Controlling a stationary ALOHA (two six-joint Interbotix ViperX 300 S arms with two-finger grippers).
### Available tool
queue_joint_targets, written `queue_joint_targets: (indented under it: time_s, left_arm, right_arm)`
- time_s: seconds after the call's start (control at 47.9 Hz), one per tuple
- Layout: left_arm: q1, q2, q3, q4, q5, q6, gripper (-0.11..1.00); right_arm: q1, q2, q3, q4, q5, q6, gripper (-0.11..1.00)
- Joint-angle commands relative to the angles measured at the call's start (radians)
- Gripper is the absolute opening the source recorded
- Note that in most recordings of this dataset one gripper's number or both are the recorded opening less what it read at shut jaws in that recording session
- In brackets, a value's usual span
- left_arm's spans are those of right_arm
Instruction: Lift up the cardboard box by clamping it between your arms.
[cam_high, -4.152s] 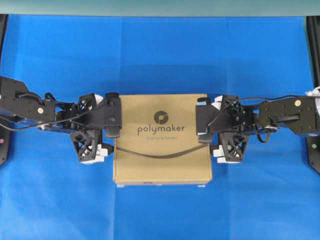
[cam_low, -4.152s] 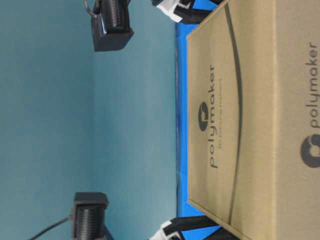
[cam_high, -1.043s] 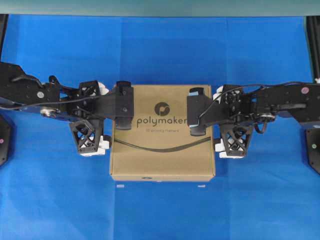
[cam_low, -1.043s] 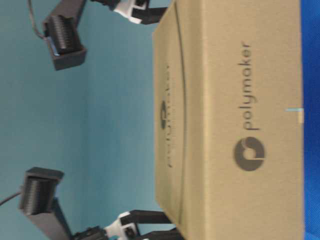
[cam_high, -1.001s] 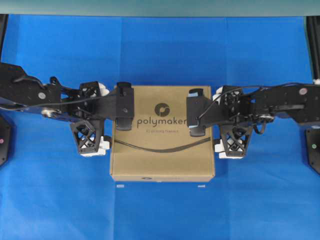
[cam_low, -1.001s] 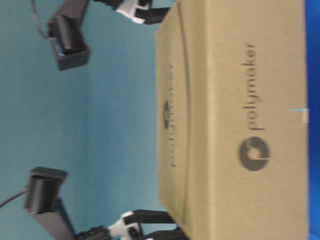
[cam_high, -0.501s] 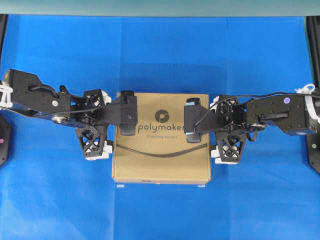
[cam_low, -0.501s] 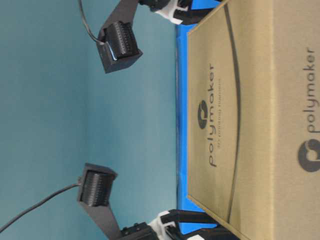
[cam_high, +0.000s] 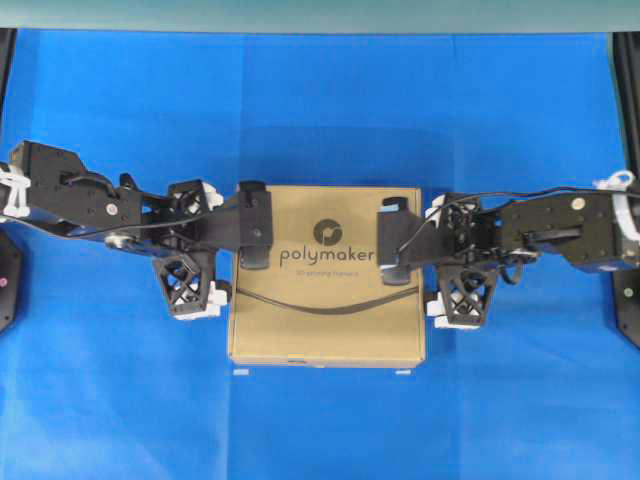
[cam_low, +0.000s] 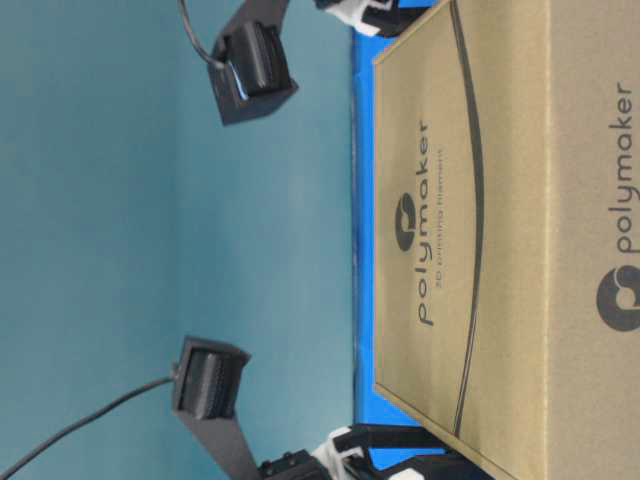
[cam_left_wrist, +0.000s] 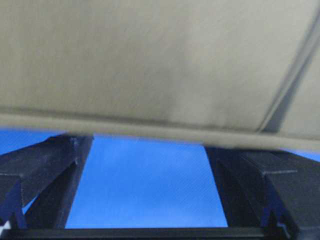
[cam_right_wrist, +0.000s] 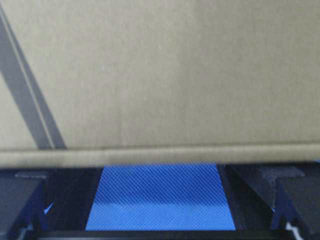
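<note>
You are looking at a flat brown cardboard box (cam_high: 325, 275) lying in the middle of a blue table cover (cam_high: 320, 110). The word "polymaker" and a round dark logo are showing on its top, with a thin curved dark line running across below them. A second "polymaker" print is showing on the box's side in the table-level view.

Your left arm (cam_high: 90, 200) is reaching in from the left side. Its left gripper (cam_high: 220, 255) is sitting right at the left edge of the box. Its fingers (cam_left_wrist: 50, 170) are spread wide apart, one near the back of that edge and one nearer the front. They are not wrapped around anything. In the left wrist view the box edge is lying across the two finger ends, with blue cover showing between them.

Your right arm (cam_high: 560, 230) is reaching in from the right side. Its right gripper (cam_high: 430, 255) is sitting right at the right edge of the box. Its fingers (cam_right_wrist: 270, 195) are spread wide too, and they are not gripping anything either. The right wrist view is showing the box edge lying across both finger ends.

So the box is sitting between your two arms, one on each side. From the overhead view you cannot tell whether the box is resting on the cover or hanging just above it.

Two small pale marks (cam_high: 240, 372) are lying on the cover just in front of the box.
</note>
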Motion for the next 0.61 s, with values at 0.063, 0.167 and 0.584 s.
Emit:
queue_joint_targets:
  time_s: [0.063, 0.167, 0.584]
  left_arm:
    - [-0.005, -0.049, 0.017, -0.002, -0.032, 0.002, 0.86]
    - [-0.005, -0.060, 0.031, 0.000, -0.028, 0.000, 0.86]
    - [-0.014, -0.219, 0.106, -0.002, -0.031, 0.002, 0.86]
  right_arm:
    - [-0.002, -0.058, 0.032, 0.002, -0.067, 0.009, 0.99]
    - [-0.002, -0.078, 0.055, 0.005, -0.115, 0.015, 0.99]
    - [-0.002, -0.264, 0.199, 0.006, -0.183, 0.115, 0.99]
